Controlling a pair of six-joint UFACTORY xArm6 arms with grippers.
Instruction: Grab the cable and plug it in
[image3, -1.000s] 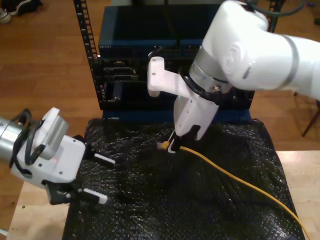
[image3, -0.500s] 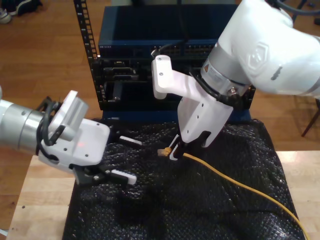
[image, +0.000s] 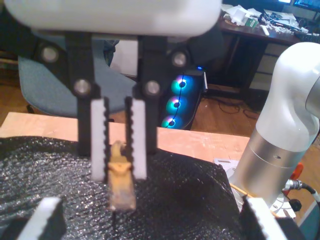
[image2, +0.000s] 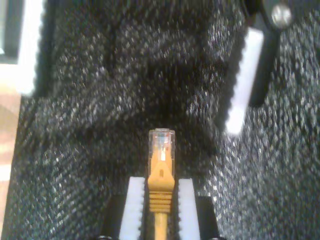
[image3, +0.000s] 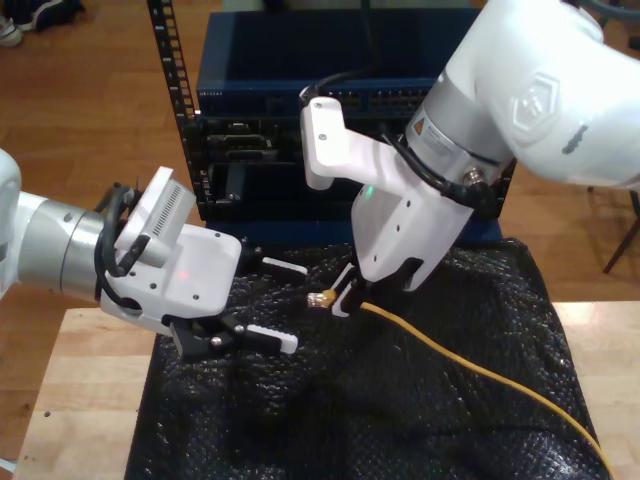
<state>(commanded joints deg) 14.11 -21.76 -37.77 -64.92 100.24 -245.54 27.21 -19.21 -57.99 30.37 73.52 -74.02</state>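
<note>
Pinching the light, floppy cable (image3: 470, 365) behind its fragile plug (image2: 161, 142) (your best hold is that stiff boot), my second gripper (image3: 345, 297) hovers above the mat (image3: 400, 430); my first gripper (image3: 298, 308) gapes empty.

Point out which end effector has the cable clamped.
My second end effector, at the exterior view's right: its jaws are shut on the yellow cable behind the plug. My first end effector stands open, empty.

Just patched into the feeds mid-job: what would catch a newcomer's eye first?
The yellow cable trails across the black mat, gripped just behind its clear plug by my second gripper, centre of the exterior view. My first gripper gapes open beside it on that view's left.
</note>
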